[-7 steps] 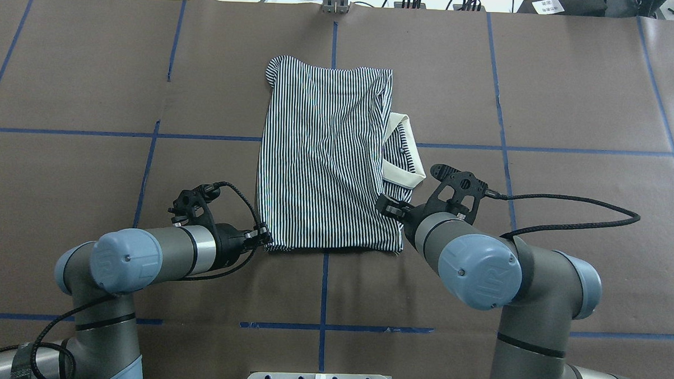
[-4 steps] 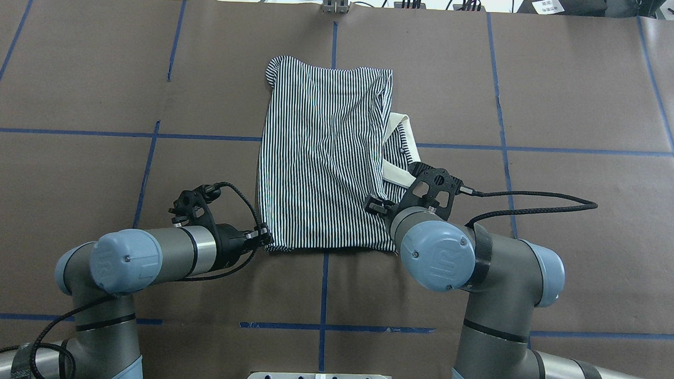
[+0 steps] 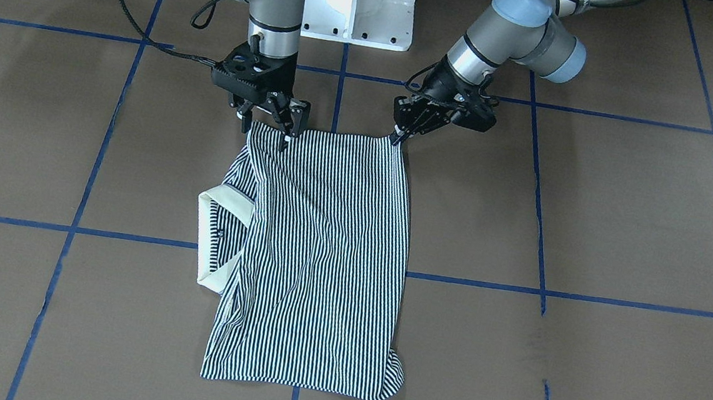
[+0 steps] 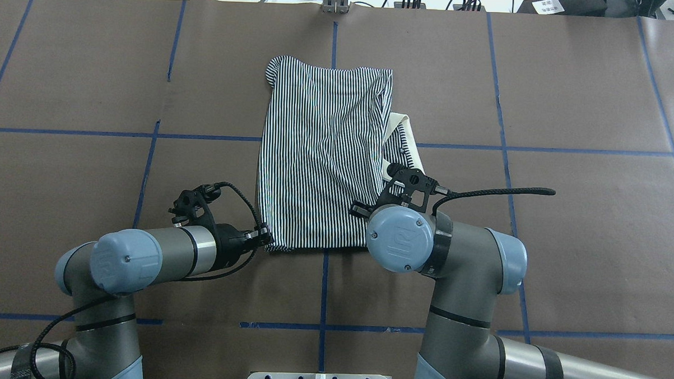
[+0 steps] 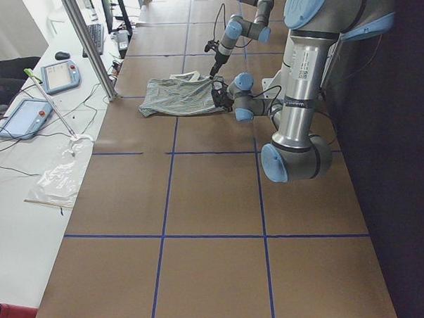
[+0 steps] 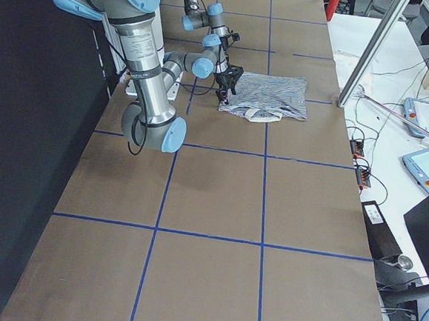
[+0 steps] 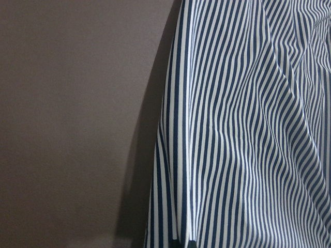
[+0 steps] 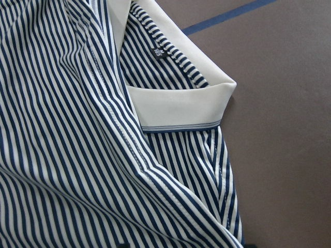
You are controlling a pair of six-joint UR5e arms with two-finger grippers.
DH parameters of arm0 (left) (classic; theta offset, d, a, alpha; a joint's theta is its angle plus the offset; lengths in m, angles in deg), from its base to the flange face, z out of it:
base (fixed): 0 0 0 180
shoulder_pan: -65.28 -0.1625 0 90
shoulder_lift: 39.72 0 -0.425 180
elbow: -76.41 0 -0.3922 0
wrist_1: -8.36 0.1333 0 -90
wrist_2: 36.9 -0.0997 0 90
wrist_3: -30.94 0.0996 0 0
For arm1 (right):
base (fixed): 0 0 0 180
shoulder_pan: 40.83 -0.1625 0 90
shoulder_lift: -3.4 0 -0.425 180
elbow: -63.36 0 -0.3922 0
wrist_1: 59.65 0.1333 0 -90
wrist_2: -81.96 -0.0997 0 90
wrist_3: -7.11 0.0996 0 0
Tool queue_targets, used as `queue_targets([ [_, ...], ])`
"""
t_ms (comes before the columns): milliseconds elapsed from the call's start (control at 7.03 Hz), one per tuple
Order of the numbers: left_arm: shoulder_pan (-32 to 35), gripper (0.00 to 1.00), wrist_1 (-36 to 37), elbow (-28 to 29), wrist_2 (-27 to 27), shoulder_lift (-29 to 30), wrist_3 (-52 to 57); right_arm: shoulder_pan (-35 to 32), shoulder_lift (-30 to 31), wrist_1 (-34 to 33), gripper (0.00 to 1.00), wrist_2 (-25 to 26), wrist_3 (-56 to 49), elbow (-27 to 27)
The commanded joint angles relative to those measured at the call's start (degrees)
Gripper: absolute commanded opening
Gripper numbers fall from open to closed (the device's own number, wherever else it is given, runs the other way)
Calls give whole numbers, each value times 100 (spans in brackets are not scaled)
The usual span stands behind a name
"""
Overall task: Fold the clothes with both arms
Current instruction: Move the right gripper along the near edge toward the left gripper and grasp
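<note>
Left gripper (image 3: 400, 136): jaws pressed together on the robot-side left corner of the polo shirt (image 3: 317, 259), low at the worktop (image 4: 587, 97).

Right gripper (image 3: 265, 128): jaws spread, pointing down, straddling the polo shirt's robot-side right corner. No cloth is pinched.

Polo shirt: thin navy-and-white stripes, folded into a long rectangle and lying flat with some wrinkles. Its long axis runs away from the robot, across the middle of the worktop. The cream collar (image 3: 217, 234) sticks out from the shirt's edge on the robot's right. The right wrist view shows it folded over, with a small dark label just inside.

Cable (image 4: 499, 190): black, looping from the right wrist out to the right of the shirt.

Worktop: covered in brown paper and marked into large squares by blue tape lines (image 4: 540, 149). One line passes under the shirt.

Pedestal base (image 3: 359, 5): white, on the robot's side of the shirt.

Room, beyond the shirt's far end: a slanting metal post (image 5: 89, 48) and a white side bench (image 5: 15, 174) with teach pendants (image 5: 59, 75), loose cables and a clear plastic bag (image 5: 61, 176).
</note>
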Motion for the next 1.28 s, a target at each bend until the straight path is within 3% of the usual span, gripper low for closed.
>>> queue_targets([
  [0, 0, 0, -1, 1, -3, 0, 1, 27, -88, -29, 74, -94, 107, -204],
  [711, 0, 0, -10, 1, -3, 0, 1, 186, -158, -37, 74, -94, 188, -380],
  [853, 0, 0, -10, 1, -3, 0, 1, 195, -167, -37, 65, -94, 214, -380],
  [996, 0, 0, -10, 1, -3, 0, 1, 195, -167, -29, 43, -94, 240, -380],
  [1138, 0, 0, -10, 1, -3, 0, 1, 195, -167, -3, 0, -94, 353, -380],
])
